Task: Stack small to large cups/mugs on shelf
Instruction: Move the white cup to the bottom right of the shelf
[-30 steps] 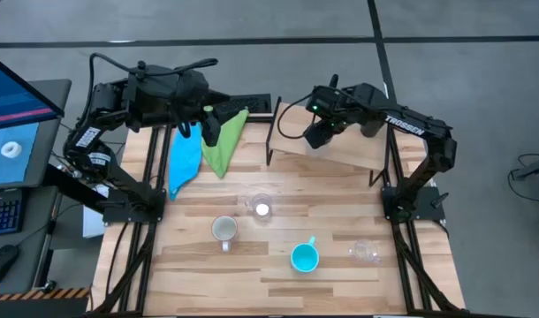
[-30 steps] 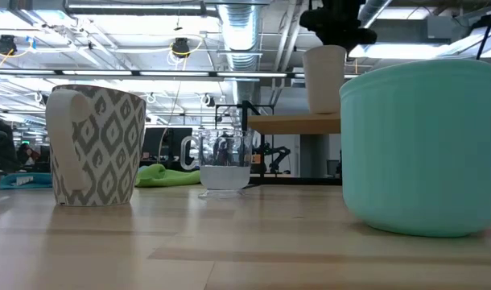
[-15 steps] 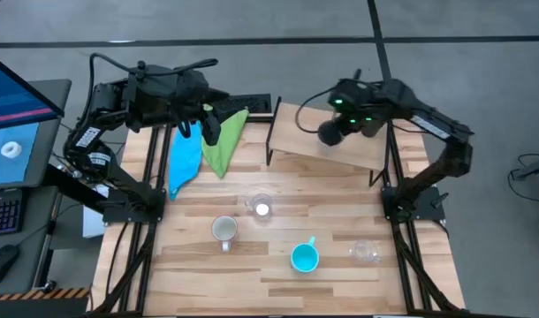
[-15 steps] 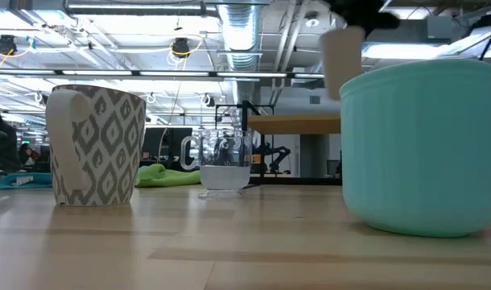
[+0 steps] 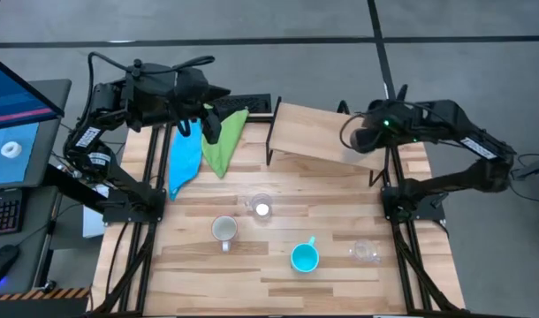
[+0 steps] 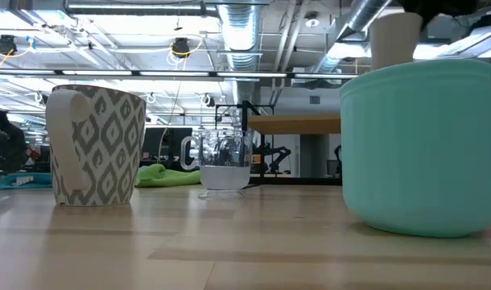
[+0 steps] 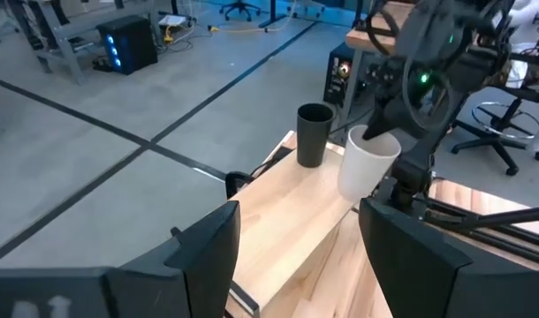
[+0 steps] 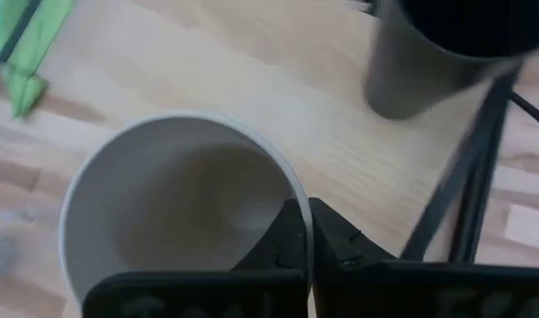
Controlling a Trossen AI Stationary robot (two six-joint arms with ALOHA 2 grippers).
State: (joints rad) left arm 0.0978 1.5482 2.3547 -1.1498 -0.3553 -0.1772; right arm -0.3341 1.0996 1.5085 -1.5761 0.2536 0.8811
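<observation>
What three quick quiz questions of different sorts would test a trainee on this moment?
1. True or false: the right gripper has its jaws shut on the rim of the beige tumbler, held up off the shelf.
2. Which vessel stands on the shelf? A) cyan mug B) tall black cup C) patterned mug
3. Fill in: the cyan mug stands on the table between the patterned mug and a small ____ cup.

Key:
1. True.
2. B, the tall black cup.
3. Clear: the clear cup. The left gripper waits at the table's far left, jaws open.
</observation>
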